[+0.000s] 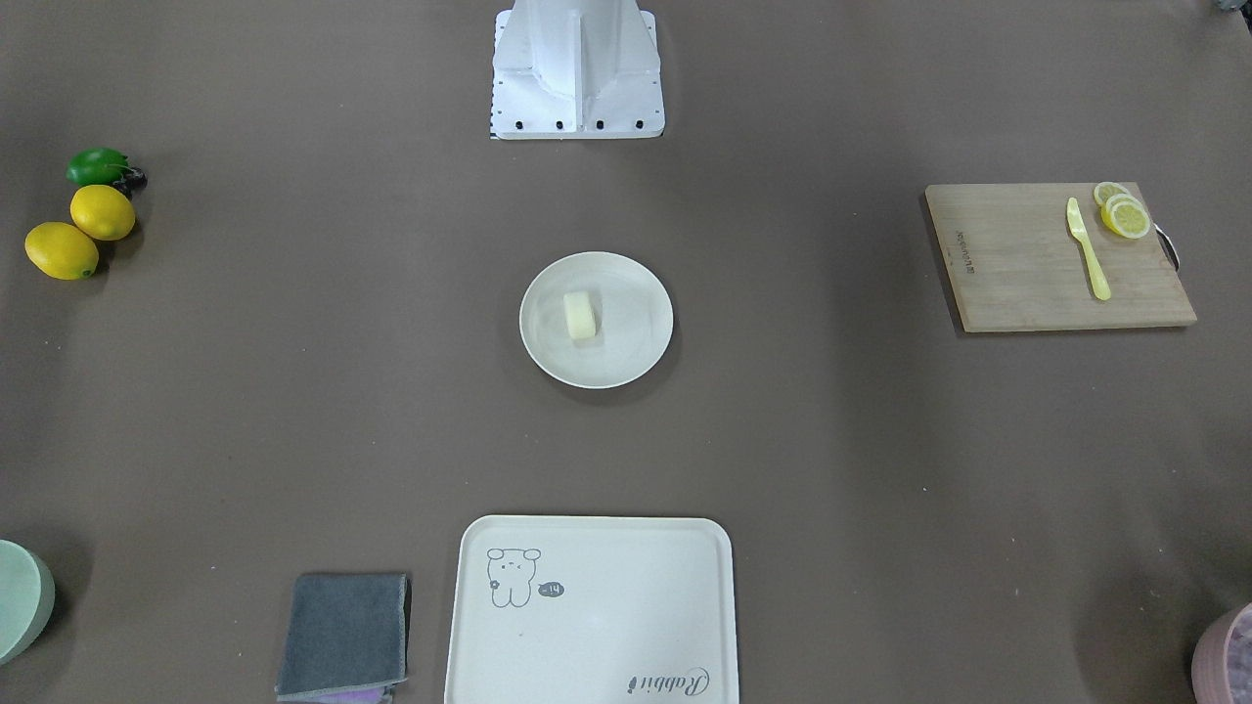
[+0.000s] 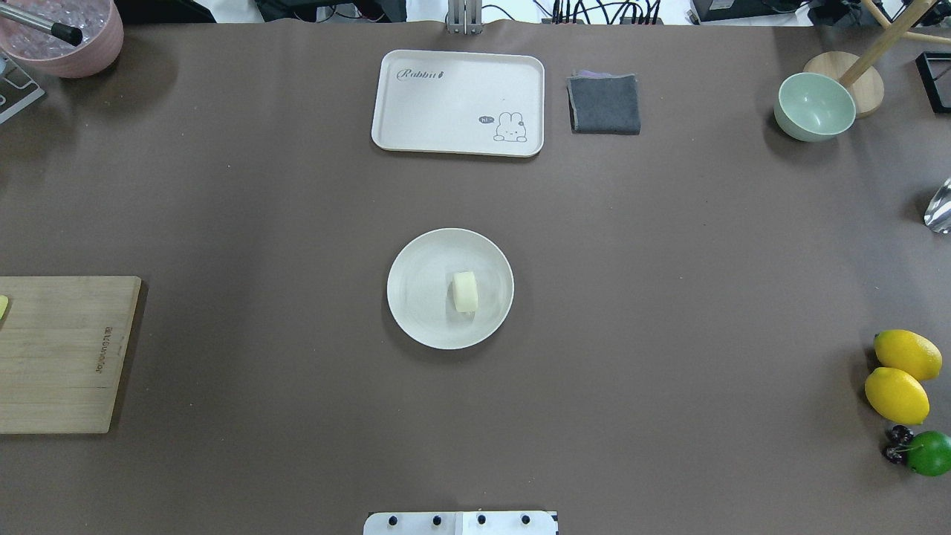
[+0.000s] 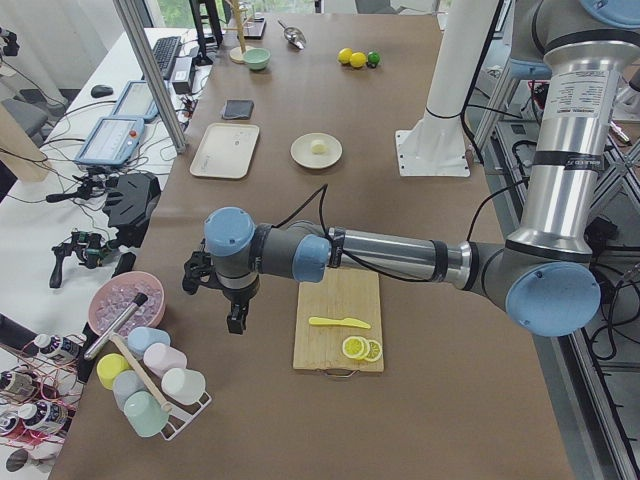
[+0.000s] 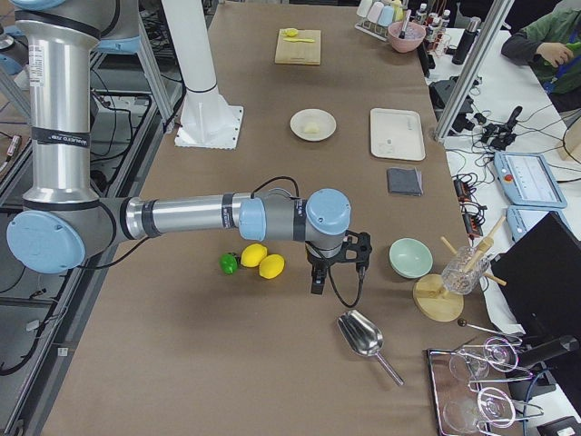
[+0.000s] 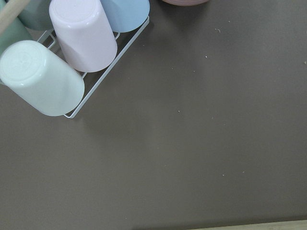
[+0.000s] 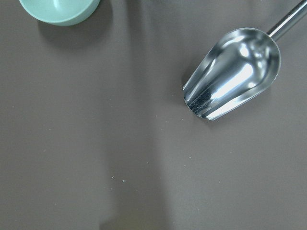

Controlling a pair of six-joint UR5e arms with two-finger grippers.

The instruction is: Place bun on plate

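The pale cream bun (image 1: 580,315) lies on the round off-white plate (image 1: 638,360) in the middle of the table, a little off the plate's centre; the overhead view shows the same bun (image 2: 465,290) on the plate (image 2: 416,301). Neither gripper is near it. My left gripper (image 3: 237,318) hangs over the table's left end beside the cutting board, and my right gripper (image 4: 316,283) hangs over the right end near the lemons. Both show only in the side views, so I cannot tell whether they are open or shut. The wrist views show no fingers.
A cream tray (image 2: 457,102) and grey cloth (image 2: 604,104) lie at the far edge. The cutting board (image 1: 1056,256) holds lemon slices and a yellow knife. Two lemons (image 2: 899,375) and a lime sit at the right. A green bowl (image 2: 813,106), metal scoop (image 6: 232,72) and cup rack (image 5: 67,52) stand at the ends.
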